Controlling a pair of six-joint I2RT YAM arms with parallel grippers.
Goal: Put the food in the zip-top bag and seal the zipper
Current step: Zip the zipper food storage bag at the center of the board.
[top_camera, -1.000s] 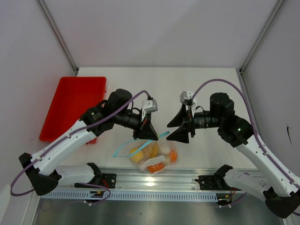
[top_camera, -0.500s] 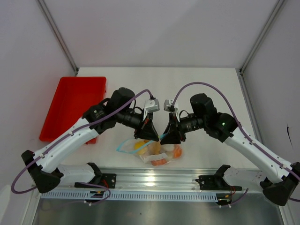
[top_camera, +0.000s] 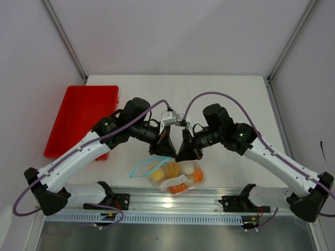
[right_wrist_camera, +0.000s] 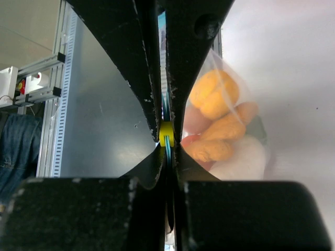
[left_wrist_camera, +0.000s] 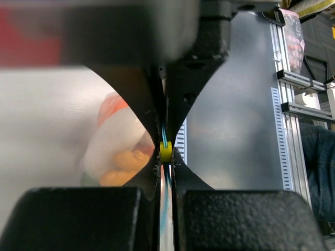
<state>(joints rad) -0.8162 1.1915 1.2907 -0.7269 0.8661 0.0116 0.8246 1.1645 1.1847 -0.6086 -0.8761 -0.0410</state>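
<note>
Left gripper [top_camera: 165,150]: zipper [left_wrist_camera: 164,137] pinched — food [left_wrist_camera: 118,151] beside fingers [left_wrist_camera: 138,99].
Right gripper [top_camera: 183,155]: same zipper pinched, zip-top bag [top_camera: 200,178] below.
Red tray [top_camera: 84,117]: well apart.

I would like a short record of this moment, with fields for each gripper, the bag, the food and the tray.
left gripper: shut on the zipper
right gripper: shut on the zipper, close beside the left one
zip-top bag: below both grippers, near the table's near edge
food: orange, yellow and white pieces inside the bag
red tray: far left, no food visible in it
</note>
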